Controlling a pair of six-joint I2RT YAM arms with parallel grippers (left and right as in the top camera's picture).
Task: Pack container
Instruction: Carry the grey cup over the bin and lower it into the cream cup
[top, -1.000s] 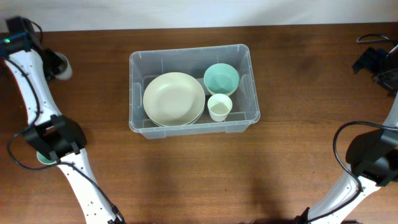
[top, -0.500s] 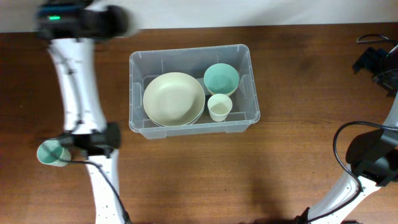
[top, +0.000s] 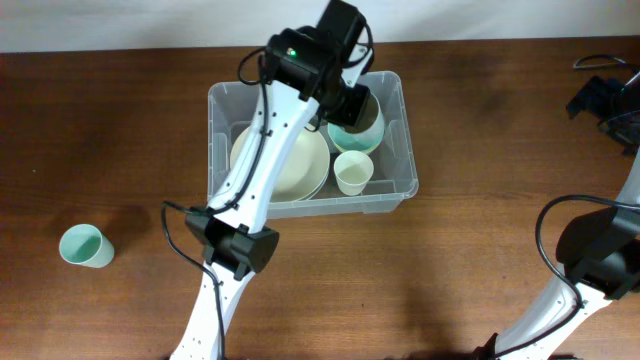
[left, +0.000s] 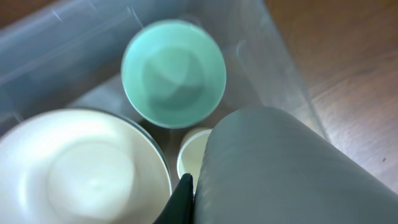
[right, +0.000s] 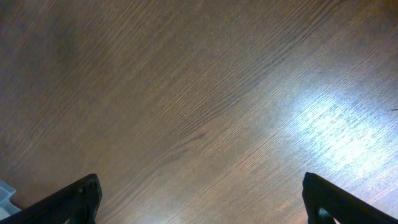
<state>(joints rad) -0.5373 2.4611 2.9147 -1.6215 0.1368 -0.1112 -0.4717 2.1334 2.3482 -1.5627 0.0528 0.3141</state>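
The clear plastic container (top: 214, 130) stands at the table's middle back. It holds a cream plate (top: 275, 165), a teal bowl (top: 372, 135) and a small cream cup (top: 353, 173). My left gripper (top: 352, 100) is shut on a grey cup (left: 280, 168) and holds it over the container's right half, above the teal bowl (left: 173, 71) and the cream cup (left: 193, 155). One black finger (left: 184, 198) presses the grey cup's side. My right gripper (right: 199, 205) is open and empty above bare wood at the far right (top: 603, 100).
A teal cup (top: 84, 245) stands alone on the table at the front left. The left arm's links (top: 245, 190) stretch across the container's front left. The right arm's base and cable (top: 590, 250) sit at the right edge.
My left arm swung from the far left back corner to above the container, carrying the grey cup. The teal cup at front left is now uncovered. The right arm has not moved.
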